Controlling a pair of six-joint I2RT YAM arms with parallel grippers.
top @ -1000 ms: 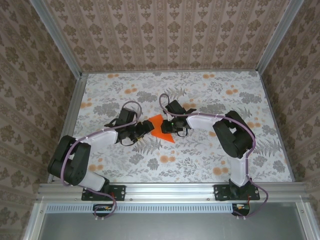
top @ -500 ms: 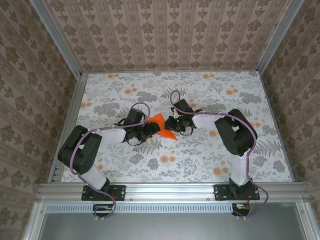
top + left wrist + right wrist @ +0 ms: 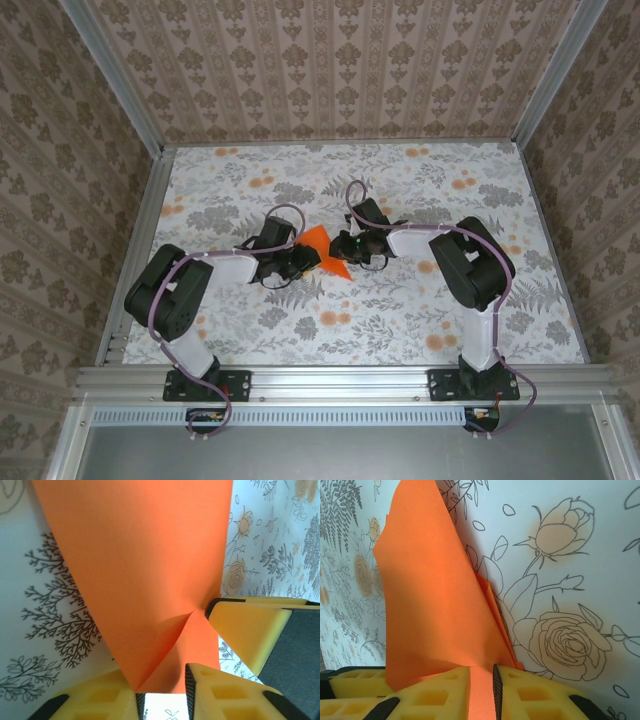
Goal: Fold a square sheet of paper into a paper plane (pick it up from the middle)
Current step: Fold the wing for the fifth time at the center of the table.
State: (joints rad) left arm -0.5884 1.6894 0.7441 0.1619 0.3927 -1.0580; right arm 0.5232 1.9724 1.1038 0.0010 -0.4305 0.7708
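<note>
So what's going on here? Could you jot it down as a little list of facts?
Item: square sheet of paper, bright orange, already creased
Where: middle of the table, between the two arms
Left gripper: paper corner sits between its fingers; grip unclear
Right gripper: slightly open over the paper's edge
Plane: not yet finished

Look at the middle of the table (image 3: pixel 400 310). The sheet of paper (image 3: pixel 317 240) is there, right between your two grippers. Your left gripper (image 3: pixel 308 257) is at its left side and your right gripper (image 3: pixel 341 246) is at its right side, and the two are very near each other. Each one has a bit of the paper between its open fingers. Both arms reach in from the near edge. Walls (image 3: pixel 340 70) stand behind and at both sides.
</note>
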